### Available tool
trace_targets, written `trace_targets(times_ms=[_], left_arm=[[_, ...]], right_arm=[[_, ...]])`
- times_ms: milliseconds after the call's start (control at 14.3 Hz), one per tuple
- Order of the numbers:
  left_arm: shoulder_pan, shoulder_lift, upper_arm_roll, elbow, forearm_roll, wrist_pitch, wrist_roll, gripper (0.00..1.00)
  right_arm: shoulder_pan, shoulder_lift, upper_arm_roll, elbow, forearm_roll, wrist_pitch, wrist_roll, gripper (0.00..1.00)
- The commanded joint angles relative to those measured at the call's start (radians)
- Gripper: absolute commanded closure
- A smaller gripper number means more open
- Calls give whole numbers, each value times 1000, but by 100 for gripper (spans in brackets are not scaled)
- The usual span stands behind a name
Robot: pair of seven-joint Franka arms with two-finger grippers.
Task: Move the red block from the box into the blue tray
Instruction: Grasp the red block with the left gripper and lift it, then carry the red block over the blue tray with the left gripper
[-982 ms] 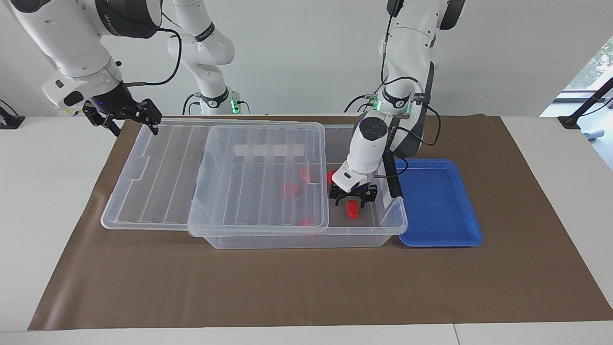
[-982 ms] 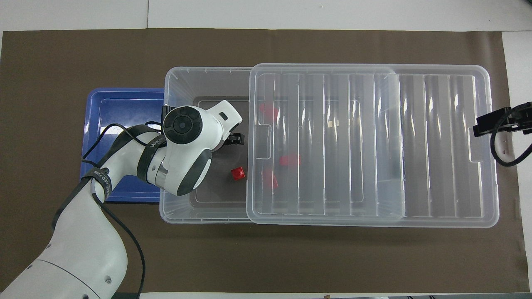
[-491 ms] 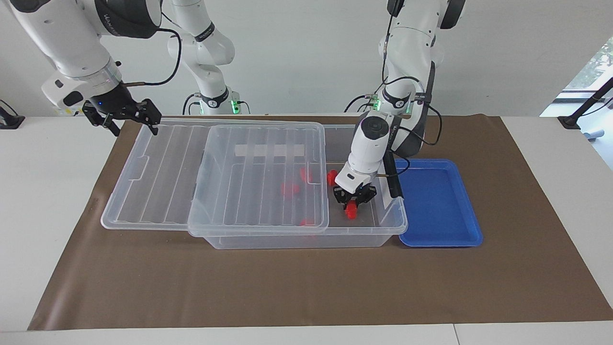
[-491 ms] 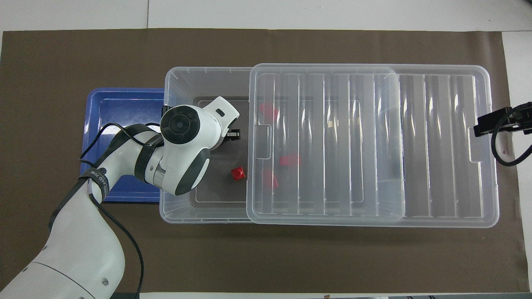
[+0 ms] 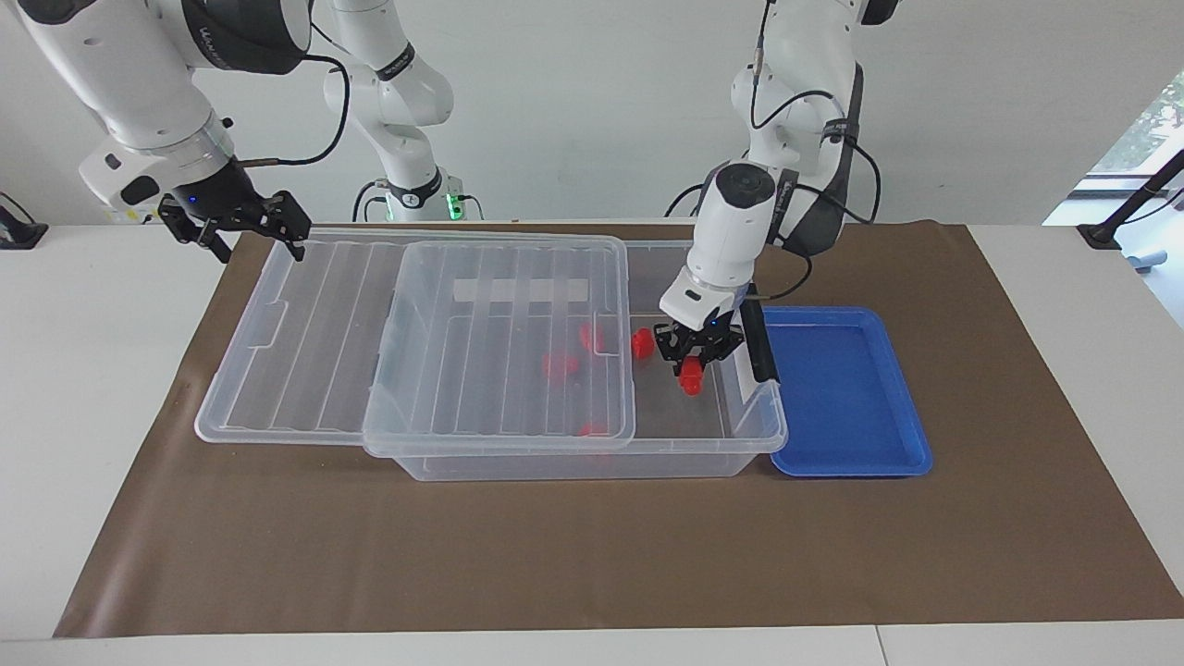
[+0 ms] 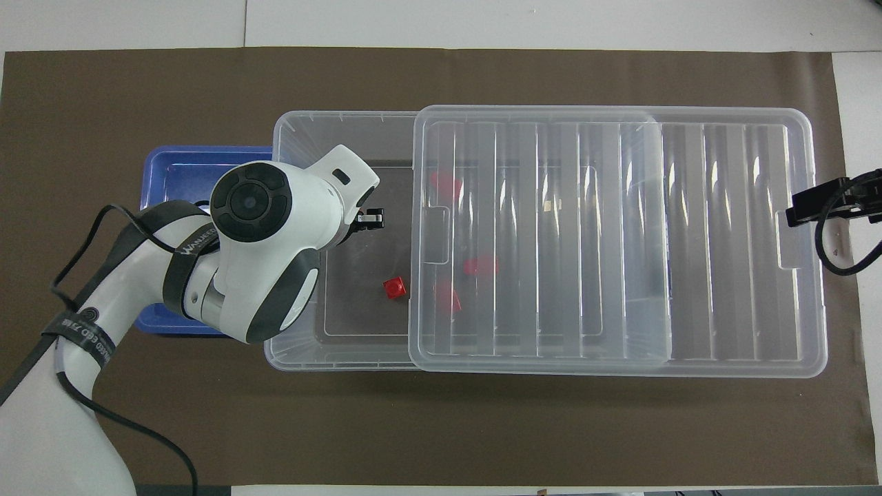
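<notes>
— Over the uncovered end of the box (image 5: 740, 435), what does the left gripper (image 5: 692, 368) carry?

— Its fingertips are pinched on the red block (image 5: 690, 376), a small glossy plastic piece that hangs clear of the box floor. The block's long axis runs roughly up and down; which end its stub is on cannot be told.

— What is the box like?

— It is a large bin of clear, smooth plastic with rounded corners and a flanged rim. Its ribbed clear lid (image 5: 416, 333) is slid toward the right arm's end, so it overhangs there and leaves the end next to the blue tray (image 5: 860, 462) open. A whitish strip shows through the lid.

— And the tray?

— It is shallow, rectangular and bright blue, with a raised rim and rounded corners. It lies just beside the box at the left arm's end of the table and holds nothing.

— Are other blocks visible?

— Yes. One red block (image 6: 394, 287) sits on the bare box floor at the lid's edge, nearer to the robots than the held one. Three more show as red blurs under the lid.

— What of the right gripper (image 5: 248, 229)?

— It waits with fingers spread over the lid's overhanging end, holding nothing. A brown paper sheet (image 5: 555, 555) with a matte surface covers the table.
</notes>
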Motion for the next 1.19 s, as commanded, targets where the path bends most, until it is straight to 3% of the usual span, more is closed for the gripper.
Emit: trace_targets(times_ms=[0, 280, 701, 911, 1122], left_arm=[[-1, -49, 10, 34, 16, -113, 2, 100], [41, -118, 10, 31, 16, -177, 60, 100], [222, -144, 10, 2, 16, -208, 245, 100], [298, -158, 10, -61, 16, -152, 347, 100], [353, -148, 10, -179, 14, 3, 410, 100]], right_arm=[[-1, -10, -1, -15, -6, 20, 14, 0], [-1, -10, -1, -15, -6, 20, 14, 0], [-3, -10, -1, -15, -6, 18, 13, 0], [-3, -10, -1, -15, -6, 18, 13, 0], [-3, -10, -2, -15, -6, 18, 13, 0]])
